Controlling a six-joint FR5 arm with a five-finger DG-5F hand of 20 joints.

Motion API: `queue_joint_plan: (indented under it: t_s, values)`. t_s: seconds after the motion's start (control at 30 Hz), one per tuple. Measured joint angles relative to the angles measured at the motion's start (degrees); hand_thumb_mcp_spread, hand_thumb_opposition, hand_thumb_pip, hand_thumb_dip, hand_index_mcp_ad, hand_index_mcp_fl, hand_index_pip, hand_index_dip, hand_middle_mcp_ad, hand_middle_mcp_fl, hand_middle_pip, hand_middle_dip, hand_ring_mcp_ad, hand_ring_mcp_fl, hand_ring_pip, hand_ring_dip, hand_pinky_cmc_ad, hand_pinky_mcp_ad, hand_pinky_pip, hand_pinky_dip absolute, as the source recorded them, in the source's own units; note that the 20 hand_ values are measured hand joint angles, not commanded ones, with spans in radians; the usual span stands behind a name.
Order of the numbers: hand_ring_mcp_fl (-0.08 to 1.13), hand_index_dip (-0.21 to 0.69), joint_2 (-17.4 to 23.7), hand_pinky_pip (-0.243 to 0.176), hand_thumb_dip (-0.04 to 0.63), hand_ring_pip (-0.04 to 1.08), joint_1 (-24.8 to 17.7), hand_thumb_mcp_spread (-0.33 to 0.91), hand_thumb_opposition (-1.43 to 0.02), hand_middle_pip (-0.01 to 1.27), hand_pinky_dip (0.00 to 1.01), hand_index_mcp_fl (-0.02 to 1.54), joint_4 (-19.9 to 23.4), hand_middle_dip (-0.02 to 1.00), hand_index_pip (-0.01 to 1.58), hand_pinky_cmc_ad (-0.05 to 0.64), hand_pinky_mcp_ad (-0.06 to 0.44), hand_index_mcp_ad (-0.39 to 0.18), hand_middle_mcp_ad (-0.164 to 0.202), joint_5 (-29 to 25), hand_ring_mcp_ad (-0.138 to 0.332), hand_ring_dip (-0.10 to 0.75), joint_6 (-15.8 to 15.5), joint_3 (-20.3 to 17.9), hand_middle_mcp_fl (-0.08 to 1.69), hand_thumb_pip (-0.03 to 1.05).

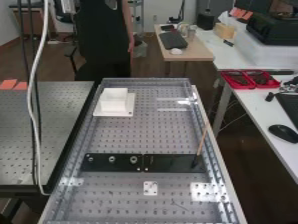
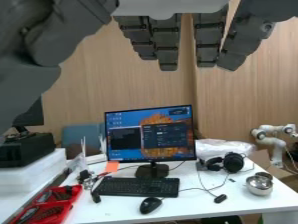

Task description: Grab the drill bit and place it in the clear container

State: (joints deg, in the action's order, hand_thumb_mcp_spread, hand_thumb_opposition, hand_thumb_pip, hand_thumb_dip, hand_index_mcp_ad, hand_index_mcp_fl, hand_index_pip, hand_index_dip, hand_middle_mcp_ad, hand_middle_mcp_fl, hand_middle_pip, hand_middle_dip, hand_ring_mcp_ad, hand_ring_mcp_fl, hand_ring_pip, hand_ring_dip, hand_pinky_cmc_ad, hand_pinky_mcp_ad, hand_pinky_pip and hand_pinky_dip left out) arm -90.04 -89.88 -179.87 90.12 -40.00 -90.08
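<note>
In the wrist view the hand has its dark grey fingers straight and apart from any object, with the thumb at one side. Across the bench in the high view lies a black plate bearing small round metal pieces; which of them, if any, is the drill bit I cannot tell. A thin brown stick with a dark lower end leans at the plate's right part. A white square box stands on a white base farther back; I cannot make out a clear container for certain.
A raised metal rim borders the perforated bench. A small white plate lies nearer the camera, and a pale cable hangs at left. Side tables hold red trays, a monitor, a keyboard and a steel bowl.
</note>
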Motion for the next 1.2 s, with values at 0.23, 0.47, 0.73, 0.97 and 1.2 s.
queue_joint_plan:
  t_s: [0.23,0.47,0.73,0.97,1.2]
  values:
    - [0.08,-0.066,0.1,-0.091,0.009,0.11,0.2,0.15,-0.71,0.17,0.14,0.06,2.5,0.01,0.10,0.379,0.250,0.127,0.145,0.3,0.265,-0.051,0.8,-2.7,0.07,0.11]
    - [0.08,-0.066,-0.1,-0.091,0.009,0.11,0.6,0.16,-0.71,0.17,0.14,0.06,7.1,0.01,0.10,0.379,0.250,0.127,0.147,0.0,0.265,-0.051,2.1,-7.0,0.07,0.11]
    - [0.08,-0.066,-1.0,-0.091,0.009,0.11,0.1,0.17,-0.70,0.17,0.14,0.06,13.3,0.01,0.10,0.379,0.250,0.127,0.155,-3.2,0.264,-0.051,2.9,-12.5,0.07,0.14]
    - [0.06,-0.061,-2.9,-0.093,0.009,0.11,0.3,0.22,-0.70,0.17,0.14,0.06,19.6,0.01,0.10,0.379,0.248,0.126,0.157,-5.7,0.264,-0.051,5.2,-17.3,0.06,0.16]
    - [0.02,0.058,-5.5,-0.096,0.017,0.10,0.9,0.31,-0.70,0.16,0.15,0.06,25.6,0.01,0.10,0.379,0.251,0.054,0.157,-8.1,0.269,-0.051,9.3,-20.6,0.05,0.23]
